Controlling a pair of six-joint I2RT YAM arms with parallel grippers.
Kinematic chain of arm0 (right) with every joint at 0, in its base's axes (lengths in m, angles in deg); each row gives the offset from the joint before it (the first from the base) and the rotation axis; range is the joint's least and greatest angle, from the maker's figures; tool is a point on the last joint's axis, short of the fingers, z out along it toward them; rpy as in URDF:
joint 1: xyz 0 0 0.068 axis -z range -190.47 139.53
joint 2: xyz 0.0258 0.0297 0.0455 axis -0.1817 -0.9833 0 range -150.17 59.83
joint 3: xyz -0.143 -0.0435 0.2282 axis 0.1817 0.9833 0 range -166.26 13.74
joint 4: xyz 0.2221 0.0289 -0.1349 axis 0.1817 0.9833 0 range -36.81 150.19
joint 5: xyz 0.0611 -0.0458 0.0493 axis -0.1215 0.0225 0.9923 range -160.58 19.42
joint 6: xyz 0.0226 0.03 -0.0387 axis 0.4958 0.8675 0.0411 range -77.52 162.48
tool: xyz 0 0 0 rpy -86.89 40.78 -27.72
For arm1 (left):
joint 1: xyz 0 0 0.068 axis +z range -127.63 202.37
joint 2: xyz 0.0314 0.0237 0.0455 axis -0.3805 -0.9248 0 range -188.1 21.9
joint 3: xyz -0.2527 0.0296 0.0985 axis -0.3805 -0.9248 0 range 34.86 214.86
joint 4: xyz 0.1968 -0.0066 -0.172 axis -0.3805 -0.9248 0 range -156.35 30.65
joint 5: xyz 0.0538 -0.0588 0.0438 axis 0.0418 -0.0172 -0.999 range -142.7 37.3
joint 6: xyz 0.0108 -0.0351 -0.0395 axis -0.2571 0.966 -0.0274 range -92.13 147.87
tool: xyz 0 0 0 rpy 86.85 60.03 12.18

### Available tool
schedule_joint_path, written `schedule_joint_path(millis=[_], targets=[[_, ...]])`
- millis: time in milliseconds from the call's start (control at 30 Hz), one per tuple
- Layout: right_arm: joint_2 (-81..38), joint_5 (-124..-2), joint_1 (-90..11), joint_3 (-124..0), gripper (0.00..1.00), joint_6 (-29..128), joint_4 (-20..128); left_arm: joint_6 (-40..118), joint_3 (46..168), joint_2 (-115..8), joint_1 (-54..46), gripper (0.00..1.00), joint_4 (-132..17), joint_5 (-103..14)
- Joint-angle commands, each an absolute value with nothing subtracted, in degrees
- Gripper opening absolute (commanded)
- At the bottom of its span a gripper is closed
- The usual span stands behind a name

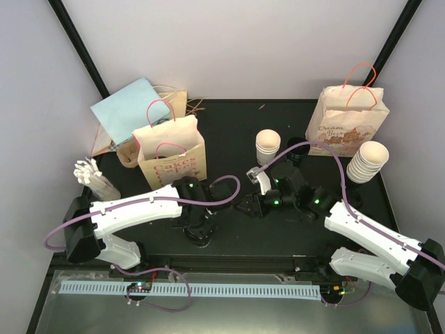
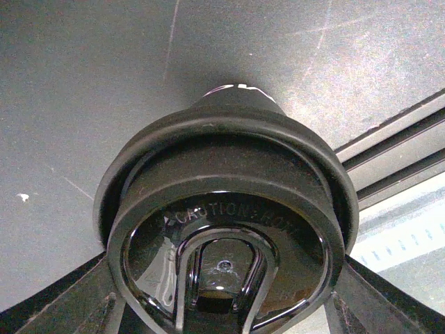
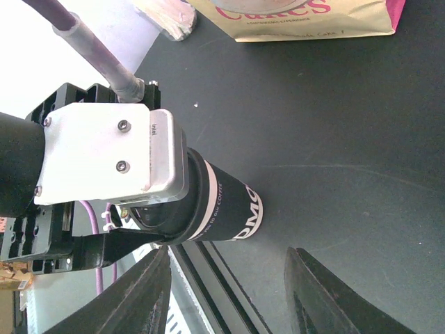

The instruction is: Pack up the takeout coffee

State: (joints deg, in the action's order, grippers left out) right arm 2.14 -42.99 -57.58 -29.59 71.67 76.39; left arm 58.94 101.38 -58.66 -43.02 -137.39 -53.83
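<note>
Open tabletop (image 1: 229, 125) runs between the left paper bag (image 1: 170, 153) and the right paper bag (image 1: 348, 122). A cup stack (image 1: 268, 146) stands behind the right claw (image 1: 248, 207); the black cup (image 3: 226, 212) stands to its right.

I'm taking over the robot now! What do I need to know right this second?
Left gripper: closed around the lid of the black coffee cup, near the front of the table. I can't tell whether the cup is lifted or standing.
Right gripper: open and empty, beside the cup.
Done: the lid is on the cup.
Left to do: put the cup into a bag. The nearest paper bag stands upright just behind it.
</note>
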Motion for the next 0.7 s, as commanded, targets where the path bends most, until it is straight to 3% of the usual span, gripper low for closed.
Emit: schedule_joint_path(millis=[0, 300, 567, 667], targets=[[2.84, -42.02, -57.37, -29.02, 0.47, 71.11, 75.61, 59.54, 103.31, -60.05, -43.42, 0.76, -139.91, -56.39], [3.00, -42.01, -57.38, -29.22, 0.47, 70.94, 75.95, 59.42, 103.65, -60.65, -43.42, 0.79, -139.02, -56.34], [2.50, -41.63, -57.40, -29.33, 0.47, 70.96, 75.55, 59.55, 104.98, -60.19, -43.51, 0.95, -140.45, -57.18], [2.37, -41.59, -57.36, -29.36, 0.47, 70.88, 75.50, 59.55, 105.27, -60.08, -43.52, 0.96, -140.55, -57.12]])
